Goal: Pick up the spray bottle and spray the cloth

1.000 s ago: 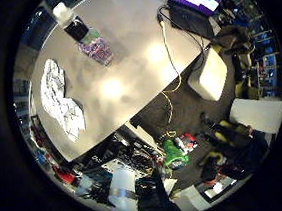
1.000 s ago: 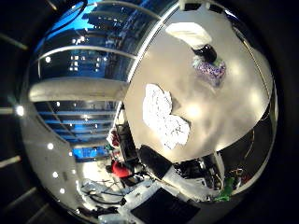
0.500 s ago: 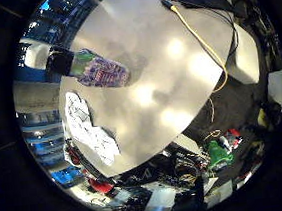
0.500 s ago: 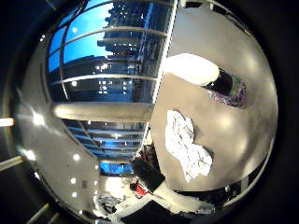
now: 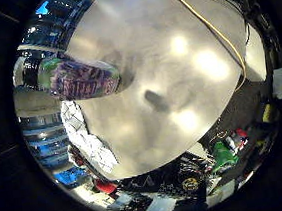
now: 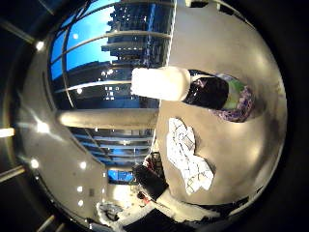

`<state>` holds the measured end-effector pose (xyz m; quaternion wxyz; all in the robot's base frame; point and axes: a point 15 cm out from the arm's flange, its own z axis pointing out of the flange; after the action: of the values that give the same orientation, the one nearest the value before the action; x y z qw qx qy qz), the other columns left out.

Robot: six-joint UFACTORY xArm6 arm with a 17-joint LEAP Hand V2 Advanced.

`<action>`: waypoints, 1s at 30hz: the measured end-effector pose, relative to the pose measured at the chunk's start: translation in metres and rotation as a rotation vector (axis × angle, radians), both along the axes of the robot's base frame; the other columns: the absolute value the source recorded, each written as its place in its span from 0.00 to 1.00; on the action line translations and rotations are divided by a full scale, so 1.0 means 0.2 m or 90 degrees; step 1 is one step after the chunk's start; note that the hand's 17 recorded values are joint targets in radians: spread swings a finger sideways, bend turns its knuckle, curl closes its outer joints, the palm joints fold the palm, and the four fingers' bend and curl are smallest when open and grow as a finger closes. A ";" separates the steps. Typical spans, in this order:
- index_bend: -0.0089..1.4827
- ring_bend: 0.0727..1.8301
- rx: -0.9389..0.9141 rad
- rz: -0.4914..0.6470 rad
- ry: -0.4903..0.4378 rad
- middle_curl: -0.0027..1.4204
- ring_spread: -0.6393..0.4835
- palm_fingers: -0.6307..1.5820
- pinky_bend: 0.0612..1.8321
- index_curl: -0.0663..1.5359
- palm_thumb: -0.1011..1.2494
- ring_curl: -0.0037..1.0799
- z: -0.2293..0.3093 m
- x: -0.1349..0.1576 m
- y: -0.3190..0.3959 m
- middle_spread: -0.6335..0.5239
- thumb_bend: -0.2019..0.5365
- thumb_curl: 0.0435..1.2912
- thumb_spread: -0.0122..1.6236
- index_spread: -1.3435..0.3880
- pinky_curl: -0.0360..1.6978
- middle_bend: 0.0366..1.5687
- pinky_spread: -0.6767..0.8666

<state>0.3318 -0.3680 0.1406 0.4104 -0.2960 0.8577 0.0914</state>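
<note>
The spray bottle [image 6: 198,90] stands on the grey table [image 5: 168,73]. It has a white spray head, a dark neck and a purple and green label. It looks large in the thumb side view, so it is close to the palm. It also shows in the little finger side view [image 5: 78,79] near the table's edge. The cloth [image 6: 186,155], white with a dark pattern, lies crumpled on the table a short way from the bottle. It also shows in the little finger side view [image 5: 92,140].
A yellow cable [image 5: 209,24] runs across the far part of the table. Windows with a blue sky [image 6: 106,39] stand behind the bottle. Clutter, with a green object [image 5: 224,154], lies on the floor beside the table.
Both views have shifted and the bottle now looks larger: the palm has come closer to the bottle. The bottle and the cloth have kept their places on the table.
</note>
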 end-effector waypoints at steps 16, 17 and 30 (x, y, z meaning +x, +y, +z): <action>0.11 0.12 0.003 0.043 0.008 0.23 0.74 0.29 0.19 0.18 0.35 0.25 -0.14 0.30 0.15 0.69 0.24 0.19 0.60 0.69 0.20 0.11 0.69; 0.11 0.13 -0.001 0.043 0.008 0.23 0.74 0.29 0.19 0.18 0.36 0.25 -0.14 0.32 0.14 0.69 0.24 0.19 0.60 0.69 0.20 0.12 0.69; 0.13 0.44 -0.020 0.045 -0.032 0.36 0.47 0.68 0.32 0.20 0.49 0.41 -0.13 0.63 0.05 0.45 0.25 0.21 0.60 0.61 0.23 0.37 0.39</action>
<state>0.4575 -0.3580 0.1146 0.4236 -0.3345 0.8376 0.0845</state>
